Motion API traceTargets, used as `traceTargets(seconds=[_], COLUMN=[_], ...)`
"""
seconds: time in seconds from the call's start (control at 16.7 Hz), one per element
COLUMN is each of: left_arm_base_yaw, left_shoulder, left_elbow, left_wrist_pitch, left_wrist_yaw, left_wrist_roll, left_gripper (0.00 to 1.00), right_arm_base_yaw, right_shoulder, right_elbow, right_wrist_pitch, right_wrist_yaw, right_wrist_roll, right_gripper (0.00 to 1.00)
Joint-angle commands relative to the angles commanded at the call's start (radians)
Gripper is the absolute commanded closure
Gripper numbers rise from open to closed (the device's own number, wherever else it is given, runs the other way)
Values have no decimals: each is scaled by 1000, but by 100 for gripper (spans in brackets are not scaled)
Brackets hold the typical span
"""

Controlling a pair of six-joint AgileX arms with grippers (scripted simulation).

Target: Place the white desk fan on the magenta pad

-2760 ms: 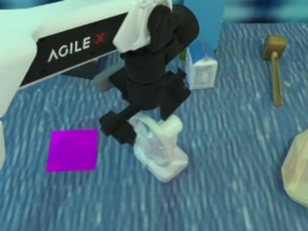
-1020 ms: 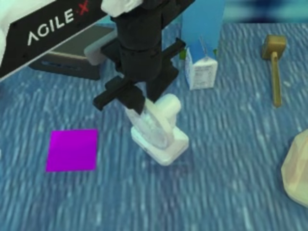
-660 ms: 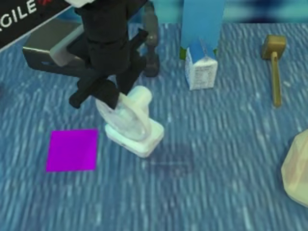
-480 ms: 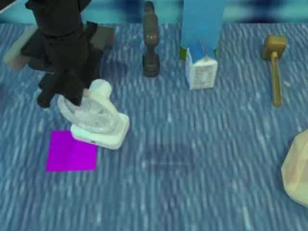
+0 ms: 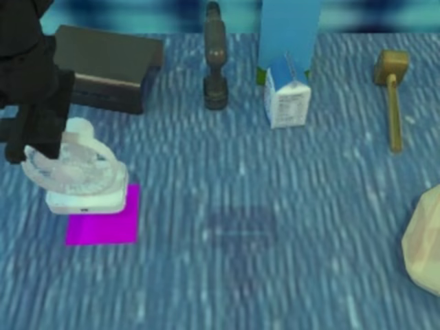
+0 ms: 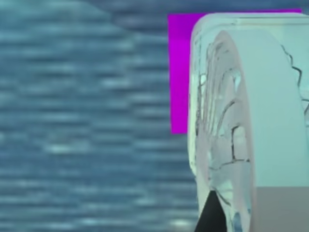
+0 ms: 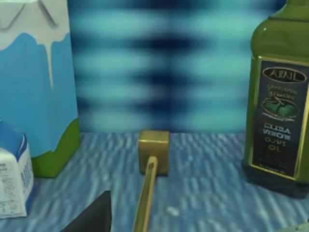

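The white desk fan (image 5: 77, 175) hangs upright from my left gripper (image 5: 36, 146), which is shut on the rim of its translucent grille at the table's left side. From above, the fan's rectangular base covers the far edge of the magenta pad (image 5: 103, 223); I cannot tell whether it touches. In the left wrist view the grille (image 6: 241, 121) fills the right half, with the magenta pad (image 6: 179, 72) behind it and one dark fingertip (image 6: 210, 217) against the rim. My right arm is outside the top view; a single dark fingertip (image 7: 99, 212) shows in its wrist view, well off to one side.
A dark box (image 5: 110, 65) sits behind the fan, and a brown dumbbell-like object (image 5: 214, 62) stands mid-back. A tall blue carton (image 5: 289, 27) and a small milk carton (image 5: 287, 93) follow, then a wooden mallet (image 5: 392, 89). A beige lump (image 5: 423, 240) and an olive oil bottle (image 7: 277, 96) are at the right.
My left gripper has carried the fan from the table's middle leftward. The fan's base has gone from the pad's far right corner to over its far edge.
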Motion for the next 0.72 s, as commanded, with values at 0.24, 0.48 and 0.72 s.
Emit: traceTargets(seconds=[0.24, 0.48, 0.72], left_arm_base_yaw=[-3, 0, 0], left_shoulder=[3, 7, 8], left_elbow=[-36, -124, -128], left_wrist_pitch=[40, 132, 136], left_wrist_yaw=[0, 0, 0], left_wrist_roll=[4, 1, 0], left_gripper=[100, 100, 100], right_arm_base_yaw=[0, 0, 0], right_shoulder=[0, 0, 0], right_elbow=[0, 0, 0], right_wrist_pitch=[0, 0, 0], right_wrist_yaw=[0, 0, 0], right_wrist_roll=[0, 0, 0], right_gripper=[0, 0, 0])
